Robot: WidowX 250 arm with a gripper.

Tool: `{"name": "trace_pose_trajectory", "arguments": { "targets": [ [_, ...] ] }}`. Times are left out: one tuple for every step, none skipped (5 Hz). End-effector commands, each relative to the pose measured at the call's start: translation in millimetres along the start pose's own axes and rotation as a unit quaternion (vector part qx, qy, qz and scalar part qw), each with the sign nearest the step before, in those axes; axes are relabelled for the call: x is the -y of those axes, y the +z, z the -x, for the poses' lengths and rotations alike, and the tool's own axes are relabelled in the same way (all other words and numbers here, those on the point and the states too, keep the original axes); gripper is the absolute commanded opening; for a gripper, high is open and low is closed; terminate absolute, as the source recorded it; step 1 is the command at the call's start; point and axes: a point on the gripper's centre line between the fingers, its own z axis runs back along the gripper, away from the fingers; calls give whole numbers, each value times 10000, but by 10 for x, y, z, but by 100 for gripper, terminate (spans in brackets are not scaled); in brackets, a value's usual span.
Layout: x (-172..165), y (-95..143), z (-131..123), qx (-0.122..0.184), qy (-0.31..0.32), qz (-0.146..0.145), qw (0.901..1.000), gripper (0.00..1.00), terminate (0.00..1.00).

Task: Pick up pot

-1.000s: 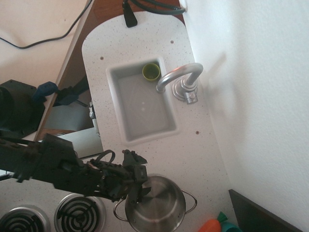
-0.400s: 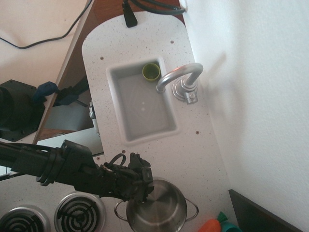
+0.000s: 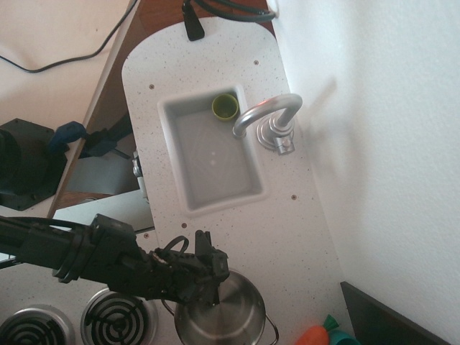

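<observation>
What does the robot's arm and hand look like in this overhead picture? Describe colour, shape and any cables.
The arm is matt black and made of chunky, boxy segments joined in a line. Thin black cables loop out near the wrist. The hand is also black, small and angular, with short fingers. No markings or labels can be made out.

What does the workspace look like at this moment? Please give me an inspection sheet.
Surface: white speckled counter with a sink and faucet; two coil burners at the lower left.
Job's things: steel pot at the bottom edge, partly cut off.
Clutter: green cup in the sink's far corner; orange and teal toy at the lower right.
Grippers: gripper at the pot's upper-left rim; fingers' opening cannot be told.
Cables: black cable at the upper left.
Surroundings: white wall on the right.
</observation>
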Motion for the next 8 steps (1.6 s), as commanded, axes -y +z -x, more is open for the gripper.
{"name": "trace_pose_trajectory", "arguments": {
  "targets": [
    [28,23,-69,90,-47,33,9999,0,0],
    [50,67,-70,187,-58,52,9998,0,0],
    [118,267,-119,504,-278,117,9983,0,0],
    [201,530,-175,850,-456,223,9951,0,0],
    [260,829,-264,1432,-755,158,9867,0,0],
    [271,914,-300,1609,-811,98,9836,0,0],
    [263,892,-271,1512,-789,93,9853,0,0],
    [244,934,-245,1461,-749,17,9864,0,0]
  ]
}}
